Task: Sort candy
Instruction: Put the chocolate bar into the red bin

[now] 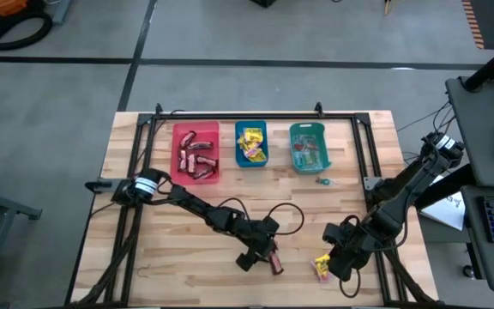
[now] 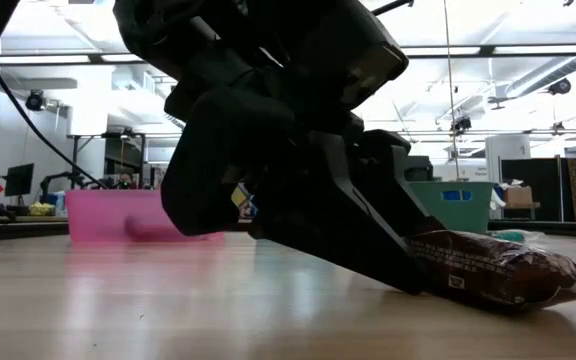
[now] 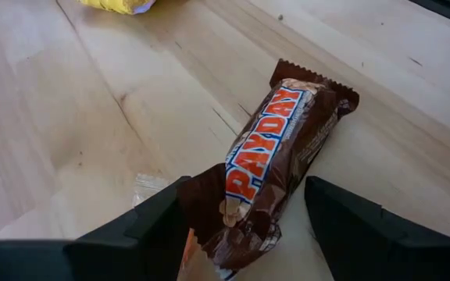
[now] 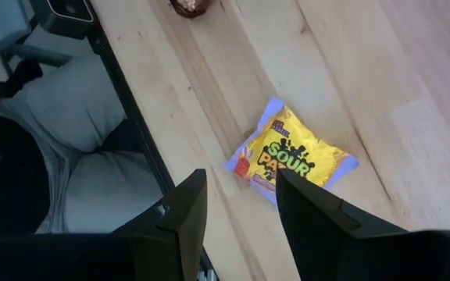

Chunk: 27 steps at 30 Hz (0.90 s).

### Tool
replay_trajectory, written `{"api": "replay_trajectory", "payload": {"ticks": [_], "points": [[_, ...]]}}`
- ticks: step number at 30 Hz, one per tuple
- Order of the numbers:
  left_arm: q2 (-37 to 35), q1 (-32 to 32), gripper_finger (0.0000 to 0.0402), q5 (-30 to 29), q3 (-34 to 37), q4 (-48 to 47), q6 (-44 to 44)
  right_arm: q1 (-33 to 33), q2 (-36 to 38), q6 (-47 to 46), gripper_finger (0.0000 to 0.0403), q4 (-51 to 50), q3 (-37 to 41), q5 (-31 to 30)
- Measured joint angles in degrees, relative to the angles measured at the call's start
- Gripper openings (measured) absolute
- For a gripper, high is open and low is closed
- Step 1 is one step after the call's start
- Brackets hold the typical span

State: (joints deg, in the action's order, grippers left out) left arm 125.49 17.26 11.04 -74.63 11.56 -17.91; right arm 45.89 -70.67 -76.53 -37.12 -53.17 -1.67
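Note:
A brown oblong candy bar [image 3: 276, 148] lies flat on the wooden table near its front edge. My left gripper [image 1: 262, 255] is down at the table, open, with one finger on either side of the bar's near end. To its right a yellow square candy packet [image 4: 291, 156] lies flat by the table's front right corner. My right gripper [image 4: 241, 211] hangs open above the packet and touches nothing. In the low view the left gripper [image 2: 368, 240] fills the middle, with the bar [image 2: 493, 268] beside it on the table. My left gripper has a finger on either side of the bar's crimped near end [image 3: 233, 234], slanting down from the table's left. The wrapper lies close against one finger [image 3: 162, 222]; whether they touch I cannot tell. The bar rests flat on the table.
Three bins stand in a row at the far side: a red bin [image 1: 196, 129] with brown bars, a blue bin [image 1: 250, 126] with yellow packets, a teal bin [image 1: 307, 127]. A small teal piece [image 1: 322, 180] lies before the teal bin. A person's lap [image 4: 92, 117] shows past the table's edge.

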Motion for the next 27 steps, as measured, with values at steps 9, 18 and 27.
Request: {"api": "replay_trajectory", "payload": {"ticks": [9,18,27], "points": [[-0.1,0.0,0.0196,0.0,0.0,-0.1,0.0,0.0,0.0,0.3,0.0145,0.0,0.0,0.0],[-0.7,0.0,0.0059,0.0,0.0,-0.7,0.4,0.0,0.0,0.3,0.0145,0.0,0.0,0.0],[-7.4,-0.3,0.0012,0.5,0.0,-3.7,-0.2,0.0,0.0,1.0,0.0146,-0.3,0.0,-0.8]]}}
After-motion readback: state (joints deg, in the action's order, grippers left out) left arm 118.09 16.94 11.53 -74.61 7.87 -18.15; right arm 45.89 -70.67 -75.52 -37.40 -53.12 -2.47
